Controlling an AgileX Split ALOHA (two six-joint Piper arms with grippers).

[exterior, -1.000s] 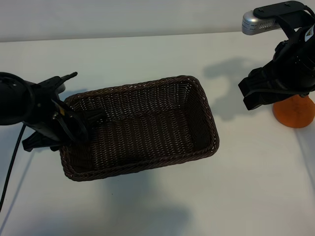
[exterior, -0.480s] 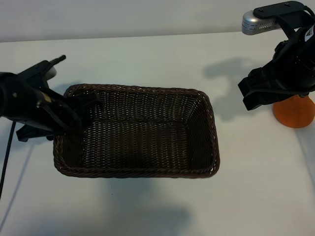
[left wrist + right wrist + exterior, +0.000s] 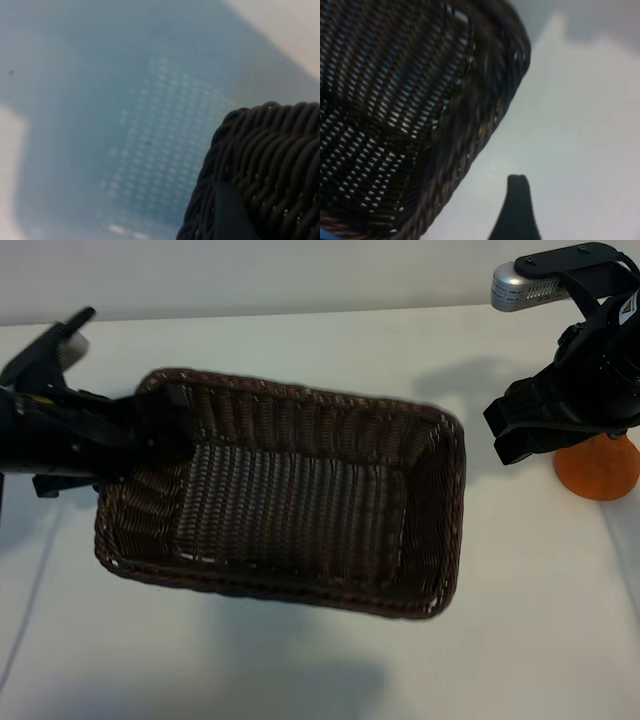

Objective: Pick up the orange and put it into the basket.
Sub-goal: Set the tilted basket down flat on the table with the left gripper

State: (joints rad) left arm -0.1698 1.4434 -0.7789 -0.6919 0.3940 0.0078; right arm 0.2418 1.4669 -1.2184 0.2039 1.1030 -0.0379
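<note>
The dark brown wicker basket point(image 3: 300, 395) hangs tilted above the white table, and its right end has swung close to the right arm. My left gripper point(image 3: 165, 425) is shut on the rim at the basket's left end. In the left wrist view one dark finger point(image 3: 231, 212) lies against the braided rim point(image 3: 270, 145). The orange point(image 3: 598, 468) object sits on the table at the far right, partly hidden by my right gripper point(image 3: 525, 435), which hovers open just above and in front of it. The right wrist view shows one finger point(image 3: 517, 210) beside the basket wall point(image 3: 485, 115), with nothing in the jaws.
A silver camera housing point(image 3: 520, 285) sticks out above the right arm. The basket's shadow point(image 3: 300, 670) falls on the white table point(image 3: 300, 340) below the basket. The table's far edge meets a pale wall.
The left gripper has lifted the basket and moved up and back with it. The basket has swung so that its right end sits lower and farther right. The right arm and orange object have not moved.
</note>
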